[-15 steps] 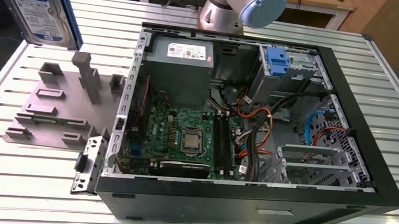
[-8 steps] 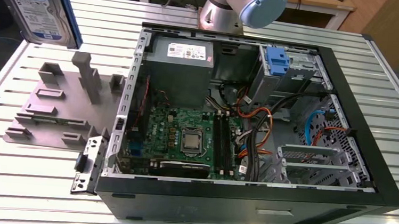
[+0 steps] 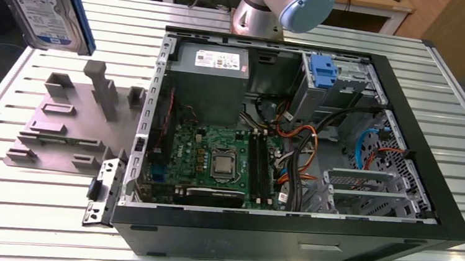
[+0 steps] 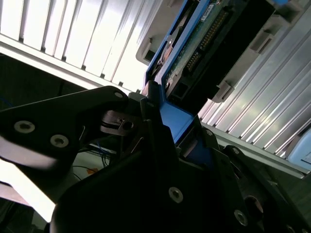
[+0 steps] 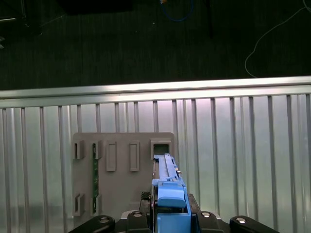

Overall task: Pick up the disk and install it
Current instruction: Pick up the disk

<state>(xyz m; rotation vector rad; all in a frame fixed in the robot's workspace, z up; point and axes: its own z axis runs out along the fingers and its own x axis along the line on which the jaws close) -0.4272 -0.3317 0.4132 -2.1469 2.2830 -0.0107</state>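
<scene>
Closest to the wrist cameras we find the gripper (image 4: 170, 128), its jaws closed on the blue rail (image 5: 167, 194) at one end of the disk (image 3: 43, 6). The disk hangs clear of the slatted table (image 3: 43, 215) at the exterior view's far left, above the grey fixture plate (image 3: 62, 133) and well apart from the computer case (image 3: 291, 235). We judge the hold to be the main hazard. It bears on a narrow plastic edge and the rest of the drive reaches out beyond it, so a knock or a quick swing could twist the disk in the jaws or drop it onto the plate. A second hazard lies at the case. Orange and black cables (image 3: 298, 142) run just beside the drive cage (image 3: 336, 82), and a disk brought in slightly tilted could snag them or jam its rails at the cage mouth. Turning to containers, from the exterior view's left: the fixture plate carries several upright slots, and the first wrist view shows a thin green board (image 5: 95, 177) standing in one of them. The case lies open on its side. Inside it are a grey power supply (image 3: 209, 72), the motherboard (image 3: 206, 153) beneath that, and then the cables. The silver cage with its blue latch (image 3: 322, 72) stands toward the right. We cannot tell whether the cage bay is free.
</scene>
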